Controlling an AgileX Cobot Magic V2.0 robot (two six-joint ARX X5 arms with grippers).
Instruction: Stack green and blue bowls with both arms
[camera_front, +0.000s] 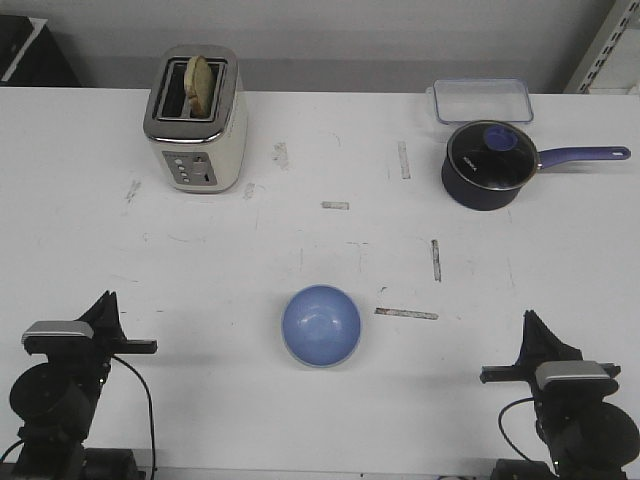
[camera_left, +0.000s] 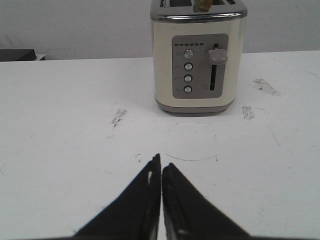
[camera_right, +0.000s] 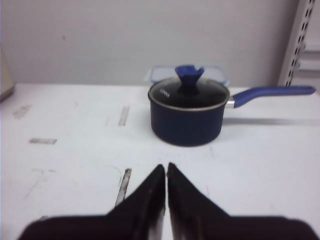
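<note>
A light blue bowl (camera_front: 320, 325) sits upright on the white table (camera_front: 300, 240), near the front and midway between the two arms. The green bowl is hidden or out of view. A thin pale edge runs round the blue bowl's near rim, and I cannot tell what it is. My left gripper (camera_front: 105, 300) (camera_left: 161, 161) rests at the front left, shut and empty, well left of the bowl. At the front right my right gripper (camera_front: 530, 320) (camera_right: 166, 166) is also shut with nothing in it. Neither wrist view shows a bowl.
A cream toaster (camera_front: 195, 120) (camera_left: 198, 55) with bread in it stands at the back left. At the back right are a dark blue lidded saucepan (camera_front: 487, 165) (camera_right: 186, 112), its long handle pointing right, and a clear plastic container (camera_front: 482, 100) behind it. Tape scraps mark the tabletop.
</note>
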